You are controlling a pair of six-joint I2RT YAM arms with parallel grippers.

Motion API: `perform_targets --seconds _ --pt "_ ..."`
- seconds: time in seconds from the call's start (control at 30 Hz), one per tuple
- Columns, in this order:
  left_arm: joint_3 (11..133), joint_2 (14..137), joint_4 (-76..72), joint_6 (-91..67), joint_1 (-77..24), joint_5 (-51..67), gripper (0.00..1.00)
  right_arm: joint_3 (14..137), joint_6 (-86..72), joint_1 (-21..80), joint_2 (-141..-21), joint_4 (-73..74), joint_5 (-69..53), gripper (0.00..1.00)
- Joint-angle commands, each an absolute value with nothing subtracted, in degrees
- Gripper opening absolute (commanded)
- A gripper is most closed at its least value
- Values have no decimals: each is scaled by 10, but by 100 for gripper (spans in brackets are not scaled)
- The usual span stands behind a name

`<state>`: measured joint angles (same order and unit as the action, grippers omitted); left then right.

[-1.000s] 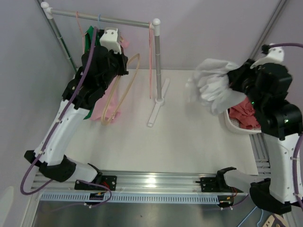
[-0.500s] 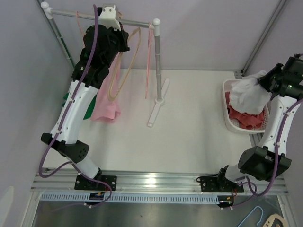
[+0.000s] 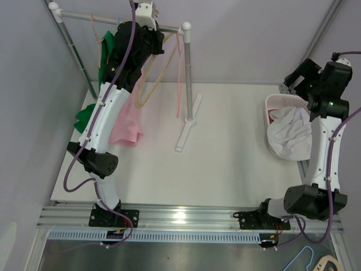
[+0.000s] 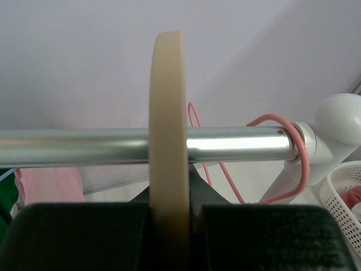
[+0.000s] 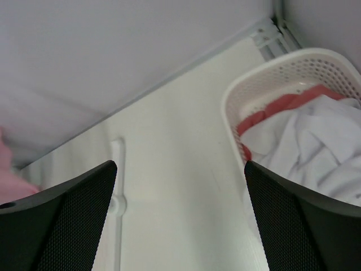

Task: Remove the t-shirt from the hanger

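The left claw is pinching the beige hanger at the rail. The right claw is hovering spread wide near the basket, where the white t-shirt is lying.

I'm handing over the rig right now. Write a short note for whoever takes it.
Left gripper: shut on the beige hanger, held up at the rail.
Right gripper: open, empty, up beside the basket.
White t-shirt: in the basket, off the hanger, part draped over the rim.
Done: removal.
Left: probably only to hook the bare hanger on the rail and let go.
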<state>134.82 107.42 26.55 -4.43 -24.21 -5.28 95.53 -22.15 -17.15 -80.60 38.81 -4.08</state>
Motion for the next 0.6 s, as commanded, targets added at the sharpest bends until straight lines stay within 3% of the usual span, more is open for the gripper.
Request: perform_targets --seconds 0.0,0.27,0.57 --pt "1381 1079 241 -42 -236 -17 1 984 -204 -148 -751 362 -68 99" --pt "1359 1091 243 -65 -238 41 1 955 -195 -83 -723 359 -69 99" --pt "1317 1083 254 -54 -263 19 1 946 -202 -69 -721 352 -87 99"
